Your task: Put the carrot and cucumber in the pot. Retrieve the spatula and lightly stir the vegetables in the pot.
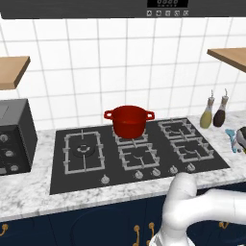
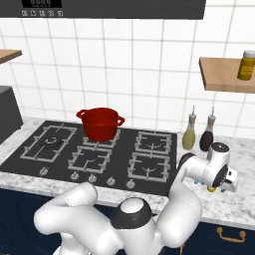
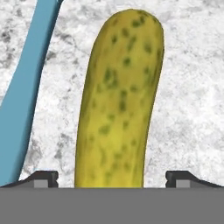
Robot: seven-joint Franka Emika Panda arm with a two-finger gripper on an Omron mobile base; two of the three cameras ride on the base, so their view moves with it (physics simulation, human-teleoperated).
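On the marble counter right of the stove, the gripper [image 3: 111,177] hangs wide open astride the cucumber [image 3: 119,100], spatula [image 3: 26,87] just beside, nothing gripped yet, and the red pot [image 1: 129,120] waits on a back burner.

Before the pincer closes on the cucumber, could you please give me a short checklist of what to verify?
1. Pincer open: ok, its tips stand on either side of the cucumber.
2. Cucumber centred between the tips: ok.
3. Cucumber lying on the counter, not yet lifted: ok.
4. Spatula outside the tips: ok, it lies just beside the left one.
5. Pot upright on the hob: ok.
6. Carrot's place: cannot tell.
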